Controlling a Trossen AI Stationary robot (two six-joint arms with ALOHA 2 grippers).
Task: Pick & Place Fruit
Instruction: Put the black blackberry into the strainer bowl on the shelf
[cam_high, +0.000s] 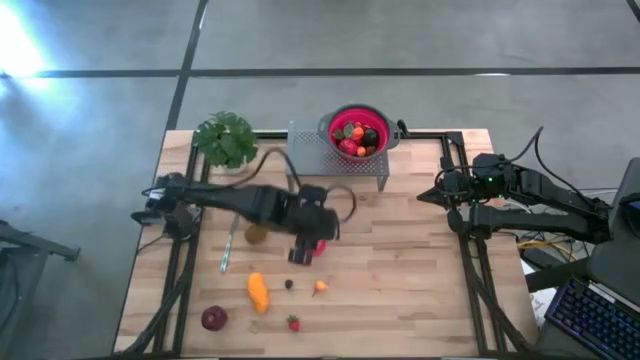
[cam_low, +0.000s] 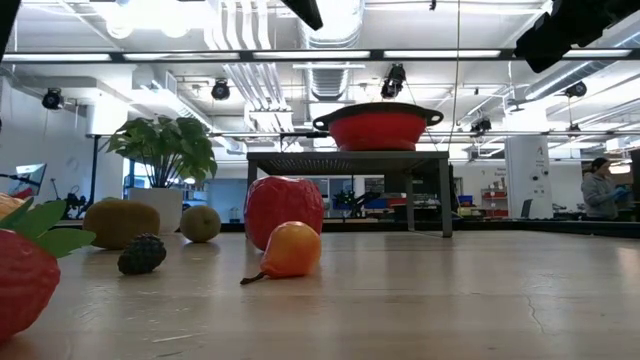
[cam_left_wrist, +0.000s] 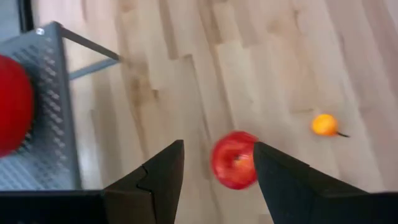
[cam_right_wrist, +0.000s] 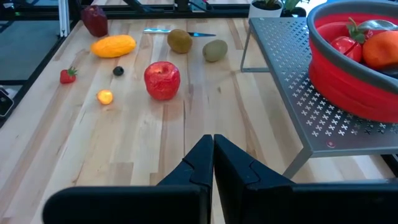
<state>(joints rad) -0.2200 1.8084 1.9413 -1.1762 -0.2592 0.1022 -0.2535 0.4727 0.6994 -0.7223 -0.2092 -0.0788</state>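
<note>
- While the left arm reaches out over mid-table in the high view, its left gripper (cam_high: 312, 243) hangs above the red apple (cam_high: 319, 248), mostly hiding it. Kiwi (cam_high: 257, 235) just beside; long orange piece (cam_high: 258, 291), dark-red round one (cam_high: 214, 318), strawberry (cam_high: 293, 323) and small orange fruit (cam_high: 319, 288) lie nearer the front edge. Red colander (cam_high: 357, 133) on grey rack (cam_high: 320, 160) at the back, fruit in it. Right gripper (cam_high: 425, 194) parked by the right edge.
- Low view: apple (cam_low: 284, 209) stands on the table (cam_low: 450, 290), the small orange fruit (cam_low: 291, 250) before it; two kiwis (cam_low: 121, 222) (cam_low: 201, 223) off to one side.
- Left wrist view: fingers (cam_left_wrist: 158, 180) spread about halfway, either side of the apple (cam_left_wrist: 234, 160); probably not touching it, hard to judge from here.
- Right wrist view: fingers (cam_right_wrist: 202, 163) pressed together, nothing between them; apple (cam_right_wrist: 162, 80) well off on the boards.
</note>
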